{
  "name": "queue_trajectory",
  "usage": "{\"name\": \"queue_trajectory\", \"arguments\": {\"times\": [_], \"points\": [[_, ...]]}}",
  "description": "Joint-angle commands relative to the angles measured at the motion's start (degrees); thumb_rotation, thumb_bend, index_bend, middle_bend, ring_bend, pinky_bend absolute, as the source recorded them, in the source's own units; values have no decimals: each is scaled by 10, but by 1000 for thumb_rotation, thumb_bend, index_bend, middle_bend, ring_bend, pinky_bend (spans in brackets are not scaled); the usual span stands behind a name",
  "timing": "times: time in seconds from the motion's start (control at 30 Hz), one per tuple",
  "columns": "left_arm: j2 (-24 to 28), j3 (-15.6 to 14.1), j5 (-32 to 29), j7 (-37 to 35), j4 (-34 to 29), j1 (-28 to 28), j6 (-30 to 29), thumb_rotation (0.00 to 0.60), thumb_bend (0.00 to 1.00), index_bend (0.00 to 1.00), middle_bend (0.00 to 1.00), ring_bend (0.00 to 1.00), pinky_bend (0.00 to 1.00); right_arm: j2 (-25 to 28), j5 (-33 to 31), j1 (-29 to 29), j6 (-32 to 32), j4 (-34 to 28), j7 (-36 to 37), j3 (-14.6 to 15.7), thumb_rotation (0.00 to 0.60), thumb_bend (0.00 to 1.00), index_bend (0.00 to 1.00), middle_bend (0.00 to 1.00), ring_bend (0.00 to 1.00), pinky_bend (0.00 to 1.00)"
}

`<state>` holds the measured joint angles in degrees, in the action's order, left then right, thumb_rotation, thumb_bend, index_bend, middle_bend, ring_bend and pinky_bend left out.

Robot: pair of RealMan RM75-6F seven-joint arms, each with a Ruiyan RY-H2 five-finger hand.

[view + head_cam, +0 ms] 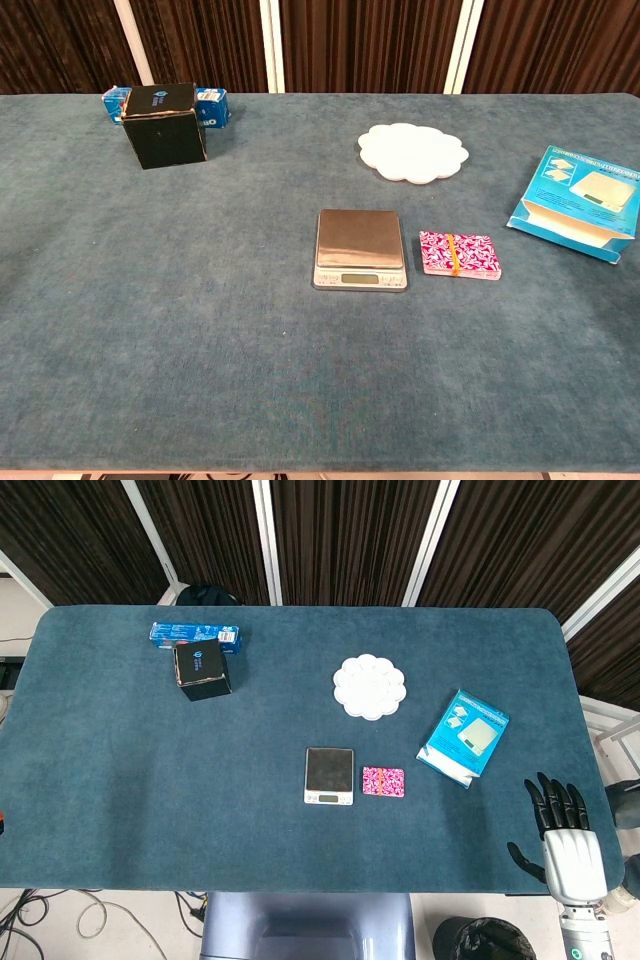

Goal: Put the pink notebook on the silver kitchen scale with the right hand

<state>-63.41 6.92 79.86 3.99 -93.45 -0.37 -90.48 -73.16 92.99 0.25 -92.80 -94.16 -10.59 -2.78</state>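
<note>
The pink notebook [383, 781] [459, 254], patterned with an orange band, lies flat on the blue table just right of the silver kitchen scale [329, 775] [360, 248]. The two sit side by side with a small gap. My right hand [563, 835] hovers over the table's front right corner, far right of the notebook, fingers spread and holding nothing. It shows only in the head view. My left hand is out of both views.
A white flower-shaped plate [369, 686] [413, 152] sits behind the scale. A light blue scale box [463, 736] [579, 201] lies to the right, between notebook and hand. A black box [201, 669] [164, 125] and a blue carton [197, 633] stand at back left.
</note>
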Motion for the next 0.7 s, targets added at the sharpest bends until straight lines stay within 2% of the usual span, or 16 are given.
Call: {"name": "queue_trajectory", "arguments": {"times": [0.03,0.23,0.33,0.4,0.5,0.7], "points": [[0,-6,9,0,6,-2,2,600,666,81,0,0,0,0,-1,0,2,0,1,0,600,279,0,0,0,0],[-2,-4,3,-3,4,-1,2,600,667,81,0,0,0,4,13,7,10,-6,13,7,600,278,0,0,0,0],[-2,-4,-1,-3,0,0,2,600,666,81,0,0,0,20,16,26,47,-30,50,14,600,278,0,0,0,0],[-2,-4,0,-3,-1,0,1,600,667,81,0,0,0,42,17,51,89,-51,68,12,600,278,0,0,0,0],[-2,-4,0,-2,-1,1,1,600,667,81,0,0,0,75,-2,101,166,-84,71,-6,600,278,0,0,0,0],[-4,-3,-5,3,-4,1,1,600,667,81,0,0,0,104,-114,200,325,-130,14,-60,600,279,0,0,0,0]]}}
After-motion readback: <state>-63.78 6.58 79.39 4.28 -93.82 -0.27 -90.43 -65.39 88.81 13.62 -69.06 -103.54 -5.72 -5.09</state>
